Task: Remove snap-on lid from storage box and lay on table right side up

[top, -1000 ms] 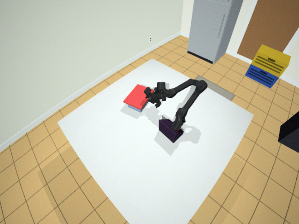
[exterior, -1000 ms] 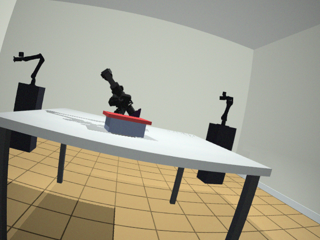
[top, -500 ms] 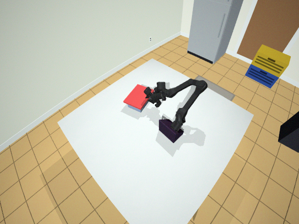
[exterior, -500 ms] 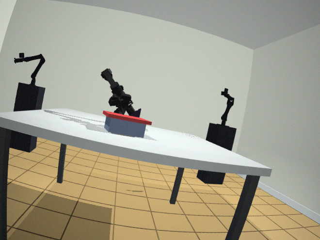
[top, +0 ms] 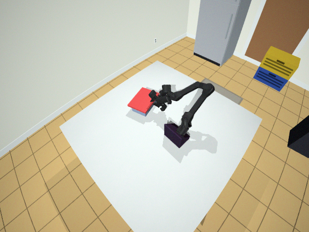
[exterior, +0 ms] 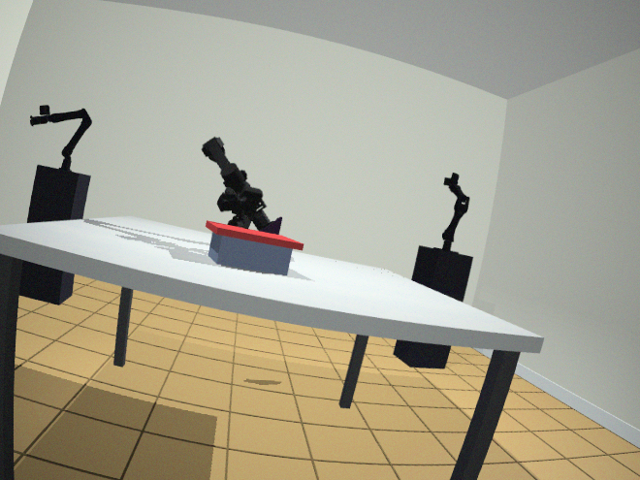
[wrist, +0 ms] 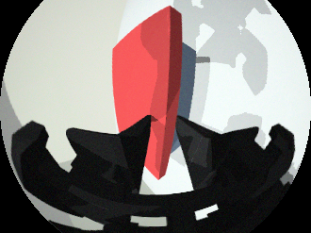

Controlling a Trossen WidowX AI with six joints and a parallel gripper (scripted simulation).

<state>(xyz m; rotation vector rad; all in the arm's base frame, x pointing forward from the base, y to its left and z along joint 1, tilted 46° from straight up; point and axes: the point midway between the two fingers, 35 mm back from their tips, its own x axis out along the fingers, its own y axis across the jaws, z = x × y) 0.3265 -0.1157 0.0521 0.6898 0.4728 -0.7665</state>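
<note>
The red lid (top: 140, 98) (exterior: 250, 234) (wrist: 137, 74) sits on top of the blue-grey storage box (top: 139, 111) (exterior: 250, 256) (wrist: 188, 78), its rim overhanging the walls. No gap between them shows in the exterior view. The box stands on the white table (top: 128, 165) (exterior: 373, 304). My gripper (top: 155, 103) (wrist: 163, 119) is shut on the lid's near edge, with one finger on the top face and the other below the rim in the wrist view. The fingertips are mostly hidden behind the lid in the exterior view.
My arm's dark purple base block (top: 176, 136) stands on the table, across from the box. Two other arms stand on dark pedestals (exterior: 55, 197) (exterior: 440, 272) beyond the table. Open table top lies on the side of the box away from my arm.
</note>
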